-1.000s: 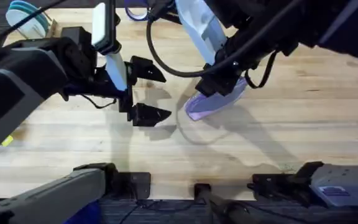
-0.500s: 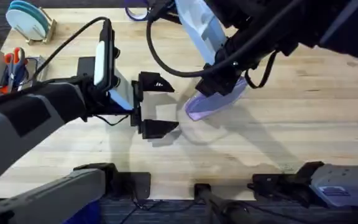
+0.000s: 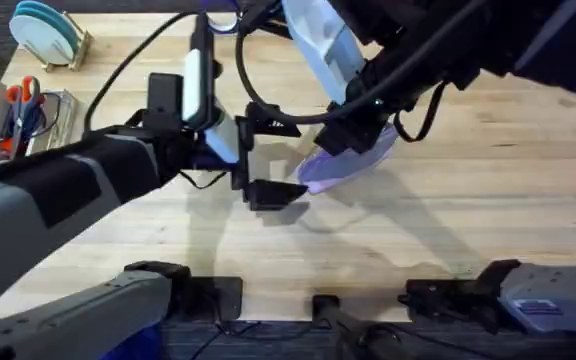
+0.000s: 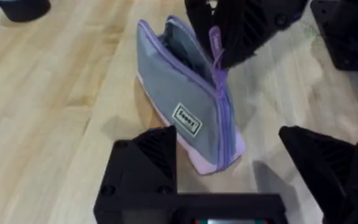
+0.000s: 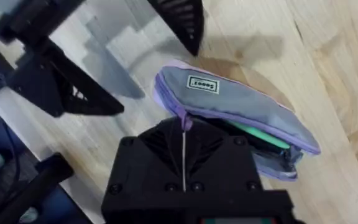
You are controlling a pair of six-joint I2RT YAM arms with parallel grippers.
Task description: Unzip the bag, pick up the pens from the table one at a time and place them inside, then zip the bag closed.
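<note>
Wooden table (image 3: 488,190), bag (image 4: 188,109) before left hand (image 4: 241,168)

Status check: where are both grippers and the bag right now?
Left gripper open, facing the bag. Right gripper shut on the zipper pull. Bag partly open, green pen inside. Nothing in the way.

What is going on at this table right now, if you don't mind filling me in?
Two robot arms are working on a lavender bag on the wooden table. The right tool is shut on the bag's zipper pull; the bag is partly open, with something green inside. The left tool, its fingers spread wide, is closing in on the bag's other end. The bag is not yet zipped shut.
</note>
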